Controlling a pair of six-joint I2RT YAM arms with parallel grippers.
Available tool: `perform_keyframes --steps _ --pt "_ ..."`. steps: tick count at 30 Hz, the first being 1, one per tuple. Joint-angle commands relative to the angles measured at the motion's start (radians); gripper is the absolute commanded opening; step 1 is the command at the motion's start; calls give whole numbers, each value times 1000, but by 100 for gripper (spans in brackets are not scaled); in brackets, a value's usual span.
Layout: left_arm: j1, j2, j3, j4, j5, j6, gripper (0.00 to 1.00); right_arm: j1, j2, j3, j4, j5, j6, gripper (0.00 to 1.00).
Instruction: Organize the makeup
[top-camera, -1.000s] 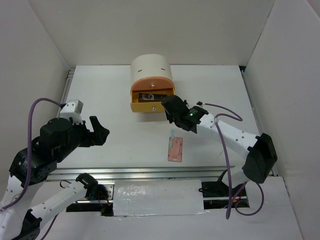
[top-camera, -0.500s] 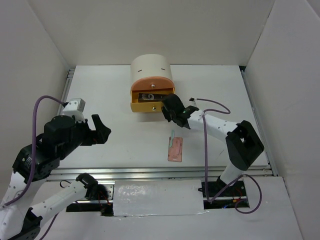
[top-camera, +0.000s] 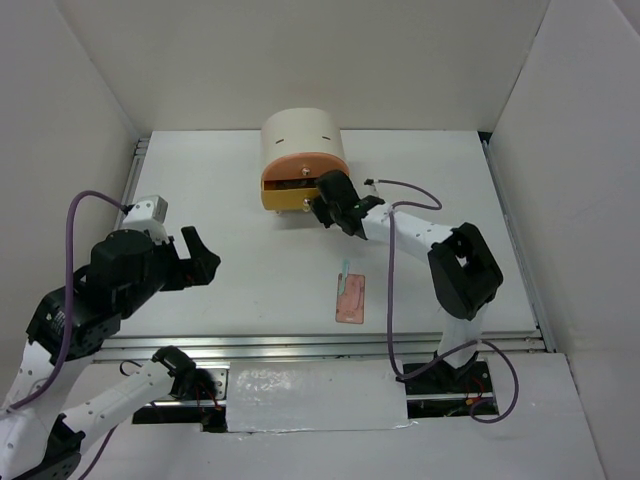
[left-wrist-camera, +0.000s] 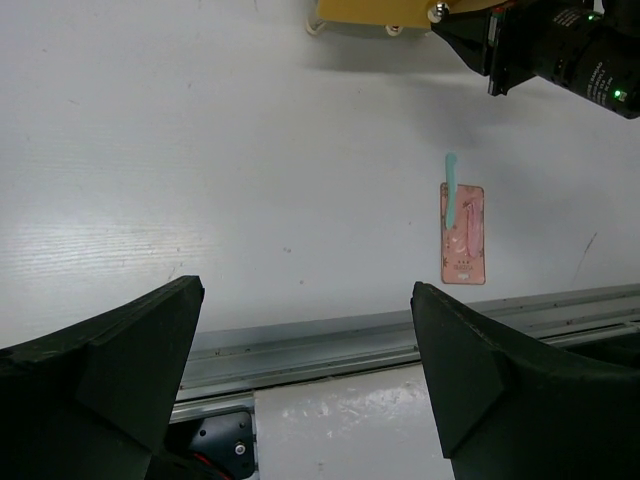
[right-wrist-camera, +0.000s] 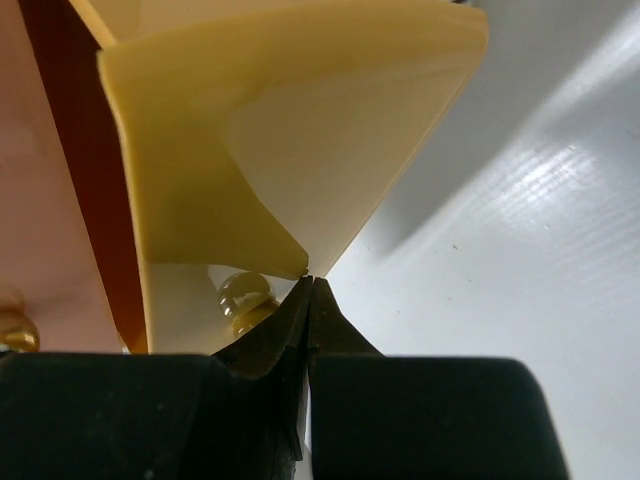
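Observation:
A flat pink palette (top-camera: 350, 298) lies on the white table with a pale teal stick (top-camera: 344, 270) resting on its far end. Both show in the left wrist view too, the palette (left-wrist-camera: 463, 234) and the stick (left-wrist-camera: 451, 185). My right gripper (top-camera: 324, 203) is shut with nothing in it, its tips (right-wrist-camera: 308, 280) pressed against the lower corner of the yellow drawer (right-wrist-camera: 300, 130) beside its round knob (right-wrist-camera: 245, 293). A dark slit still shows above that drawer (top-camera: 288, 199). My left gripper (top-camera: 203, 254) hovers open at the left, holding nothing (left-wrist-camera: 305, 292).
The cream drum-shaped box (top-camera: 302, 138) stands at the back centre, its orange front (right-wrist-camera: 50, 200) above the yellow drawer. A metal rail (left-wrist-camera: 330, 340) runs along the near table edge. White walls close in the left, right and back.
My right gripper has pushed forward toward the box and the yellow drawer has slid most of the way in. The left arm has barely shifted.

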Motion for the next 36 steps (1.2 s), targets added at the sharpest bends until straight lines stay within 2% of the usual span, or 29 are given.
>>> perform_keyframes --steps 1,12,18,21,23,24,26,27,30,32,34,35,36 --pt "4 9 35 6 -26 -30 99 -24 40 80 72 -20 -20 0" --pt "4 44 73 -18 -62 -61 100 -58 155 212 89 -78 -16 0" --pt "4 38 49 -14 -66 -84 99 -58 198 290 43 -97 -13 0" --pt "4 33 21 6 -60 -97 99 -59 163 269 -9 -81 16 0" --pt "4 35 12 21 -51 -97 99 -59 90 171 0 -71 39 2" --pt "4 37 4 24 -48 -99 99 -62 62 72 58 -66 39 14" --pt "4 37 -5 41 -39 -99 100 -68 -21 -36 142 -69 19 29" --pt "4 35 -16 46 -34 -96 99 -70 -41 -129 225 -69 10 49" --pt "4 37 -26 57 -26 -94 99 -79 -84 -242 368 -96 -39 62" --pt "4 38 -29 58 -26 -94 99 -90 -72 -277 443 -132 -59 64" --pt "4 38 -33 61 -16 -93 99 -102 -49 -323 618 -185 -108 74" --pt "4 40 -33 60 -11 -90 99 -111 -5 -333 755 -255 -128 74" --pt "4 40 -31 55 -8 -90 99 -120 23 -336 817 -296 -138 74"
